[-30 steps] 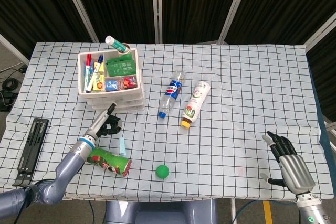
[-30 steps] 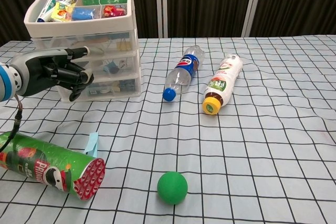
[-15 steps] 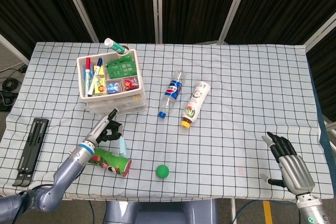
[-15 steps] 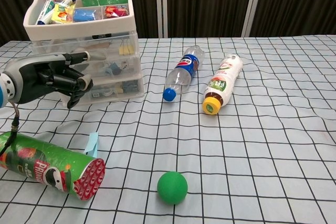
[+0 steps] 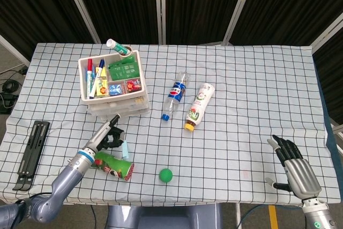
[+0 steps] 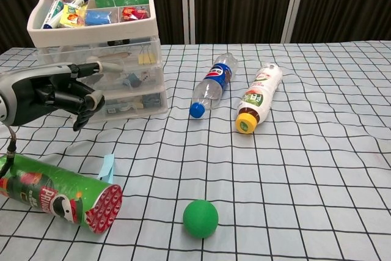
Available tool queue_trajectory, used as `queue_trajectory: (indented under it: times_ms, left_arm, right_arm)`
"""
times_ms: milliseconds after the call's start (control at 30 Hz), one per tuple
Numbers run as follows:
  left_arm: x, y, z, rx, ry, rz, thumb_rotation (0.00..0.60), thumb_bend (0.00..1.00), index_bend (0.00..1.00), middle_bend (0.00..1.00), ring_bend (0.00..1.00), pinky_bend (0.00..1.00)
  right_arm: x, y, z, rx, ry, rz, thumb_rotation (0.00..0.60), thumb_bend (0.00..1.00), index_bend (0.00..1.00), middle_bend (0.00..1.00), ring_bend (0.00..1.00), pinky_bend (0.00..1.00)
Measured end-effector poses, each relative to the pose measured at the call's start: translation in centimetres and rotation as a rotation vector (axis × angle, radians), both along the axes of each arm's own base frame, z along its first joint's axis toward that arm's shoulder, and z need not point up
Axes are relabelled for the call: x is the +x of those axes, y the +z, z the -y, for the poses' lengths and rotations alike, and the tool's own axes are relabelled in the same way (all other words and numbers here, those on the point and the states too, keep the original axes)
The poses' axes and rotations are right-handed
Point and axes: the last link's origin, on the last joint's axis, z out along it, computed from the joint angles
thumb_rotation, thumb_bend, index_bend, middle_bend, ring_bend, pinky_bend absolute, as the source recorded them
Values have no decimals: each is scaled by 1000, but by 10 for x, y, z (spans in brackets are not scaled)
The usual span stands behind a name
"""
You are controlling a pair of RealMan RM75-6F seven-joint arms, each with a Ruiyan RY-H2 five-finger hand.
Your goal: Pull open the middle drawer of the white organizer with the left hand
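The white organizer (image 5: 113,87) (image 6: 96,48) stands at the back left, its top tray full of markers and packets. The middle drawer (image 6: 125,77) is clear-fronted, and its front lies about level with the drawers above and below it. My left hand (image 5: 109,134) (image 6: 56,93) is just in front of the organizer, fingers curled in on nothing and one finger pointing at the drawers. I cannot tell whether that fingertip touches a drawer. My right hand (image 5: 294,167) rests at the front right with its fingers spread and holds nothing.
A green-red chips can (image 5: 112,165) (image 6: 56,192) and a pale blue clip (image 5: 124,148) (image 6: 107,168) lie beside my left hand. A cola bottle (image 5: 174,97) (image 6: 212,85), a white bottle (image 5: 199,105) (image 6: 258,98) and a green ball (image 5: 166,174) (image 6: 200,218) lie mid-table. A black bar (image 5: 31,154) lies far left.
My left hand has drawn back from the organizer toward the table's front. The organizer shifted slightly forward early on. The right hand has not moved.
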Motion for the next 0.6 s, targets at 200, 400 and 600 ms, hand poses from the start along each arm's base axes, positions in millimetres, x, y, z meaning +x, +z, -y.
queue_trajectory:
  times_ms: [200,400,600]
  left_arm:
    - [-3,9,13,66,-88,-91,600,707,69,768,714,687]
    - [-4,24,21,204,-219,-298,600,709,58,768,715,687]
    - [1,44,26,305,-268,-457,600,709,50,769,714,687]
  right_arm:
    - [1,0,0,-1,3,1,600,45,20,0,0,0]
    - [2,-3,-2,6,8,-7,600,44,20,0,0,0]
    - [2,-4,-3,7,9,-11,600,45,20,0,0,0]
